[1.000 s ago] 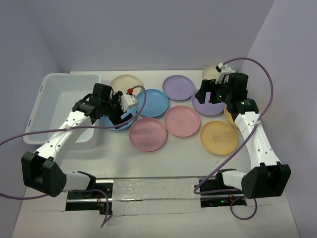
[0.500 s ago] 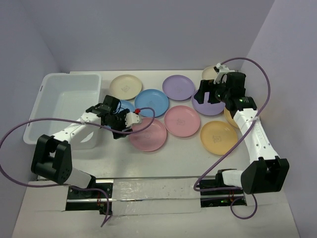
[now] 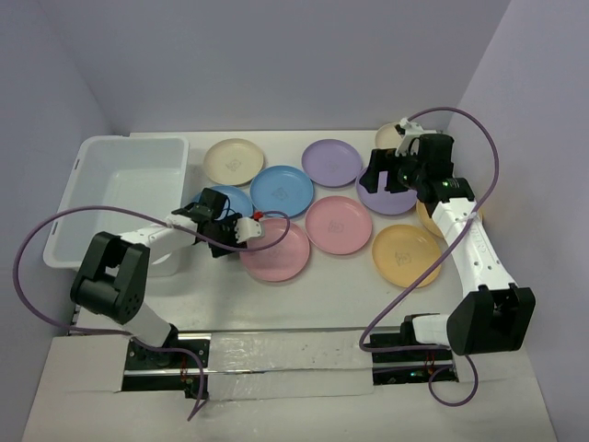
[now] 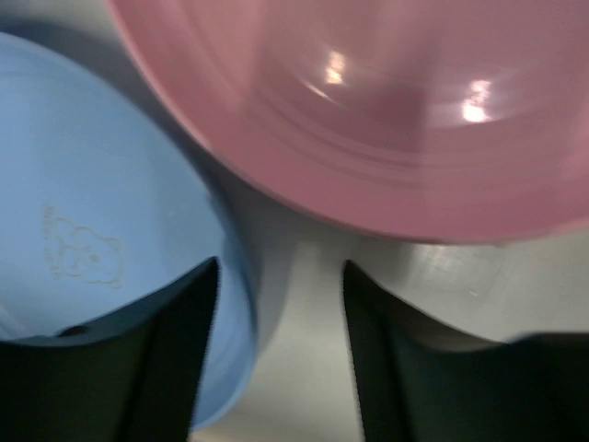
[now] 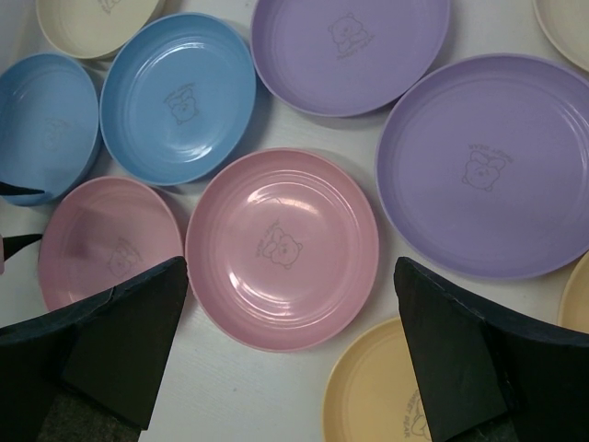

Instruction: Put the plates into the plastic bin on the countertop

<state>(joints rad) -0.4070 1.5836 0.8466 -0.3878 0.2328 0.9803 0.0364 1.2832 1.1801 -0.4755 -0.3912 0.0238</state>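
The left gripper (image 4: 280, 269), jaws partly open, is straddling the rim of a blue plate (image 4: 92, 221). From above, the plastic bin (image 3: 129, 141) is lying at the plate's nine o'clock. Best to pinch this rim alone, avoiding the pink plate (image 4: 396, 110) at four o'clock. The right gripper (image 5: 290, 267) is hovering wide open.

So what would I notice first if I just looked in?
Lots of colourful plates spread over the white table: pink, blue, purple, yellow. On the left sits a big white bin, and the left gripper is down at the edge of a blue plate.
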